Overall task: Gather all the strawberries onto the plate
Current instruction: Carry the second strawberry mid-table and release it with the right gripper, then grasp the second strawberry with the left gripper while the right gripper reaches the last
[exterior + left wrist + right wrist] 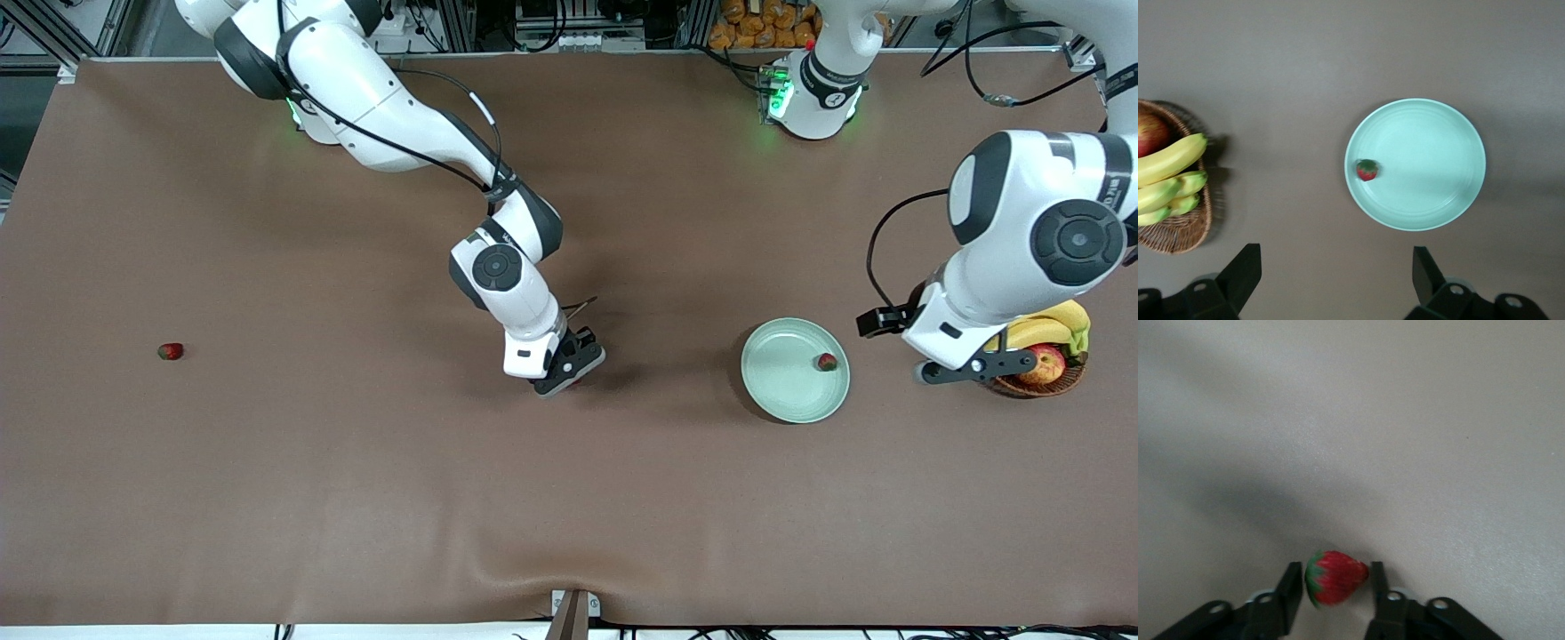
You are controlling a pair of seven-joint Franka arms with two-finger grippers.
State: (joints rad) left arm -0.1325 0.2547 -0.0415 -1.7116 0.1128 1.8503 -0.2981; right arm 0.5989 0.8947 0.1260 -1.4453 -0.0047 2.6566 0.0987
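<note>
So far one strawberry (pixel 1367 169) lies in the plate (pixel 782 396), close to the rim on the side toward the left arm's end of the table. A second strawberry (pixel 1336 578) sits between the fingers (pixel 1288 593) of the right gripper (pixel 569 378), low at the middle of the table; the fingers flank it closely, though whether they still press it or just bracket it I cannot tell, nor whether it is off the cloth. The third strawberry (pixel 171 351) rests alone on the brown table (pixel 356 498), well apart, toward the right arm's end.

The step in hand, as I judge it, is the release of the middle berry onto the table. Next comes a wider but gentle opening of the fingers (the berry is small and rounded, so it could roll), then a lift of the empty gripper.

The left gripper (pixel 1331 280) waits with its fingers spread wide and empty, over bare table between the plate and the wicker basket (pixel 1178 237) of bananas (pixel 1168 160) and an apple (pixel 1150 132).
</note>
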